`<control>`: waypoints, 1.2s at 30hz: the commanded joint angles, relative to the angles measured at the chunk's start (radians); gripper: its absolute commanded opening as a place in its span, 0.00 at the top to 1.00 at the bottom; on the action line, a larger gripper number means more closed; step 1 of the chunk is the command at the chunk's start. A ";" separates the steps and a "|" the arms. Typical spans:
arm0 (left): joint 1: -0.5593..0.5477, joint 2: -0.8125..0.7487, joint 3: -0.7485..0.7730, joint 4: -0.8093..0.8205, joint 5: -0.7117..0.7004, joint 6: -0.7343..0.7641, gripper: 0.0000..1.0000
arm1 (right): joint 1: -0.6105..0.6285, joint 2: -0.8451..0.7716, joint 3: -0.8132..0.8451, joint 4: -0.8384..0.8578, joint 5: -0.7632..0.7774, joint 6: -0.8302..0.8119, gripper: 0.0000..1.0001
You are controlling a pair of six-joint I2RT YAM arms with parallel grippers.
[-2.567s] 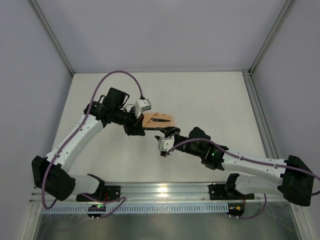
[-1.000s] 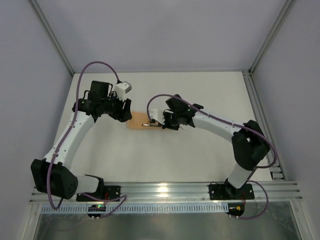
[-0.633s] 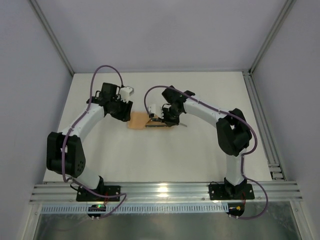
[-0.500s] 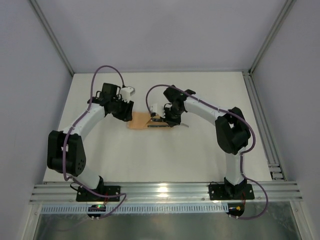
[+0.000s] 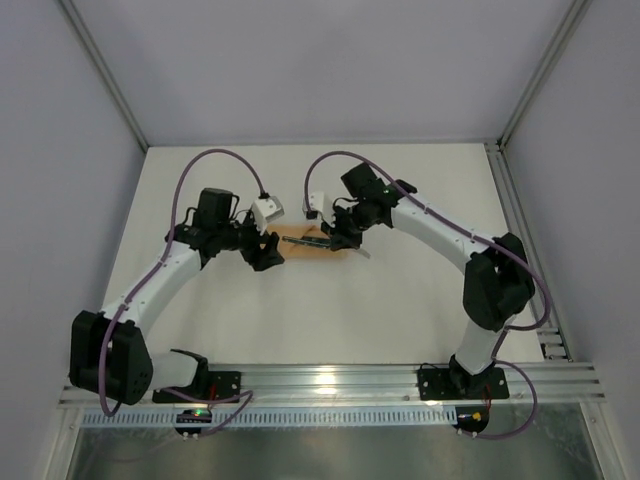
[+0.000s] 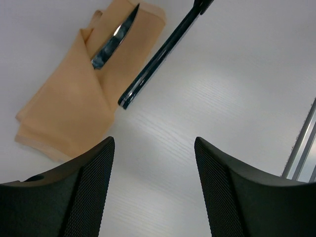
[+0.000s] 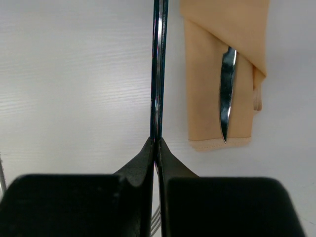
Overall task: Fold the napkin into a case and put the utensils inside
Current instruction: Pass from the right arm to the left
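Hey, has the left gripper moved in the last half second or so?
Yes. In the top view the left gripper has come nearer the rail along the table's near edge and slightly rightward, now beside the left end of the case.

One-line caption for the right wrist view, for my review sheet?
Right gripper shut on the fork, held beside the folded case with the knife tucked in.

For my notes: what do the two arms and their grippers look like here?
The left arm and right arm have white links, black joints and looping purple cables. A small white camera block sits at each wrist. The left gripper has broad black fingers with a fine mesh texture; the right gripper is black too, tapering to a wedge.
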 commanded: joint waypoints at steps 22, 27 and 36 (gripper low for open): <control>-0.045 -0.060 0.120 -0.209 0.115 0.196 0.48 | 0.114 -0.160 0.031 -0.003 -0.047 -0.012 0.96; -0.060 -0.056 0.122 -0.190 0.087 0.178 0.50 | 0.114 -0.167 0.029 0.008 -0.057 -0.008 0.96; -0.080 -0.039 0.123 -0.180 0.049 0.148 0.78 | 0.114 -0.192 0.017 0.023 -0.076 -0.007 0.96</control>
